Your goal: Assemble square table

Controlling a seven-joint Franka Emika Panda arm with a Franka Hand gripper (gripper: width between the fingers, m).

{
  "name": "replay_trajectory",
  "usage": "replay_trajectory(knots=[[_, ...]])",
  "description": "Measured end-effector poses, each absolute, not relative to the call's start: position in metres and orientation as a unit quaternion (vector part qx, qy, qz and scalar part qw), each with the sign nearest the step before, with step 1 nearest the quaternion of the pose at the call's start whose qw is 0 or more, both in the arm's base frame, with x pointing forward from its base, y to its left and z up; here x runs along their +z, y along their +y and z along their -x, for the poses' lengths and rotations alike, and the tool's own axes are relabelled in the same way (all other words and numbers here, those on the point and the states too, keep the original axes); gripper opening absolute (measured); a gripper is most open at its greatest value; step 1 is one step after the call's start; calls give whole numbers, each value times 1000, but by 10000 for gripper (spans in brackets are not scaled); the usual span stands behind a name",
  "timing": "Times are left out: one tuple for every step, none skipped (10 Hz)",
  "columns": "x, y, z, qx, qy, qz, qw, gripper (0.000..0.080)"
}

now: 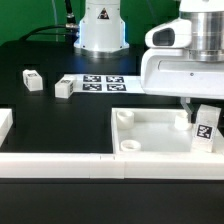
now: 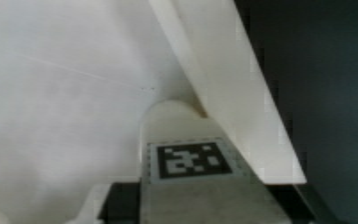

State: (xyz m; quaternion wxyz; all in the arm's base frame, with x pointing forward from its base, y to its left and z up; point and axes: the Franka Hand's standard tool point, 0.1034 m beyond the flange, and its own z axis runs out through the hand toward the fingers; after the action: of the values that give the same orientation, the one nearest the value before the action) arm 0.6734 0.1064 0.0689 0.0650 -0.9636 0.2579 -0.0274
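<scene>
While tool (image 1: 203, 114) grips leg (image 1: 207, 130), it's nr tabletop (image 1: 158, 136) rim.

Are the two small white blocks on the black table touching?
No: one small white tagged block and the second block lie apart, bare black table between.

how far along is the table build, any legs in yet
Done: nothing seen fitted; the tabletop's three visible sockets are empty. In hand: the hand appears shut on one leg over the tabletop, at the exterior view's right. Left: that leg plus two loose legs on the black table.
</scene>
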Motion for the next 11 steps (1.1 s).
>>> replay_trajectory(knots=[[69,106,-673,-24,299,951,67,293],[69,106,-673,-22,352,933,69,293],[68,103,-670,-23,437,896,70,293],[68,107,-668,-13,512,855,76,293],[69,111,-669,-2,596,798,88,293],[69,112,-671,7,675,732,97,293],[69,111,-675,1,737,666,119,293],[69,109,-676,6,762,635,129,293],[69,108,-676,12,780,612,131,293],[69,106,-676,18,794,594,130,293],[68,106,-675,20,802,582,130,293]])
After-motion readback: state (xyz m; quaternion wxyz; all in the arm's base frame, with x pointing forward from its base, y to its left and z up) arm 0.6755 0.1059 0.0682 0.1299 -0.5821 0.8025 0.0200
